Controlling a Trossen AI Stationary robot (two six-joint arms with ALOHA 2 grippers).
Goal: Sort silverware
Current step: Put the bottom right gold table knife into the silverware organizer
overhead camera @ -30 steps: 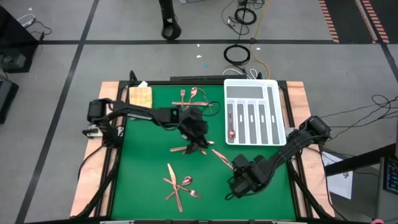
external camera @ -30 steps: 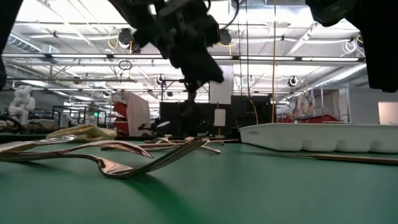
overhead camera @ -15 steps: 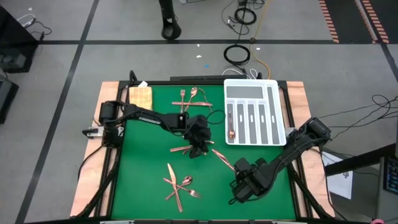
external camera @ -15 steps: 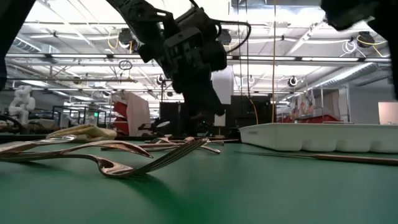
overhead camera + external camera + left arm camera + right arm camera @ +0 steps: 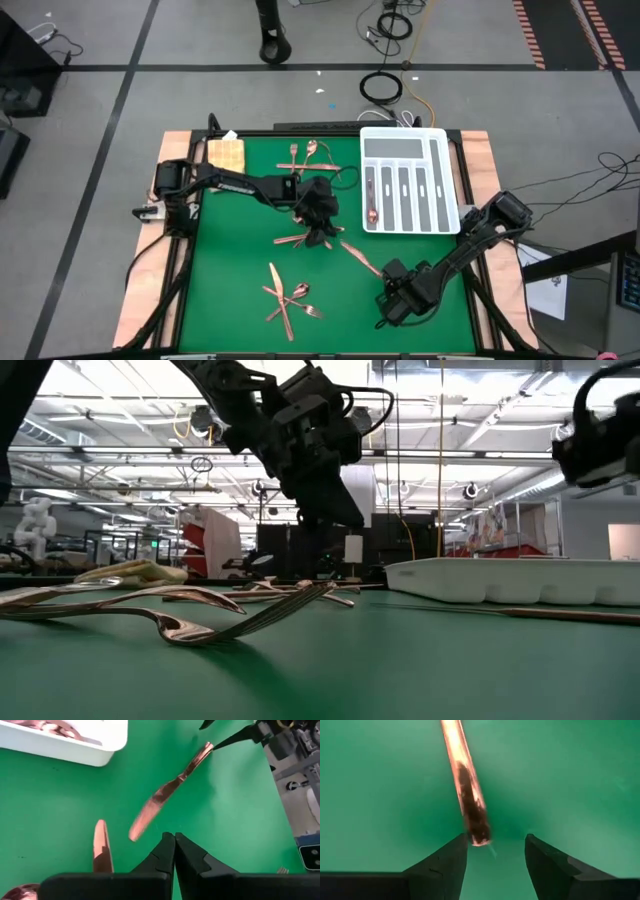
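Left gripper [image 5: 318, 232] is seen at frame centre over the green tabletop [image 5: 230, 270], fingers [image 5: 167, 851] pressed together with nothing between them. Right gripper [image 5: 495, 851] is at lower right of the high view, fingers spread, a knife handle [image 5: 466, 790] tip lying just ahead of the gap, ungripped. That knife [image 5: 362, 255] lies between both grippers. Loose silverware [image 5: 290, 298] is clustered lower left of centre; more [image 5: 312, 153] lies at top. One spoon [image 5: 371, 196] sits in the white tray [image 5: 452, 180].

The white tray [image 5: 60, 742] is cut off by the left wrist view's edge, its contents only partly seen; a copper handle [image 5: 462, 780] blurs and runs out of the right wrist view, its type untellable
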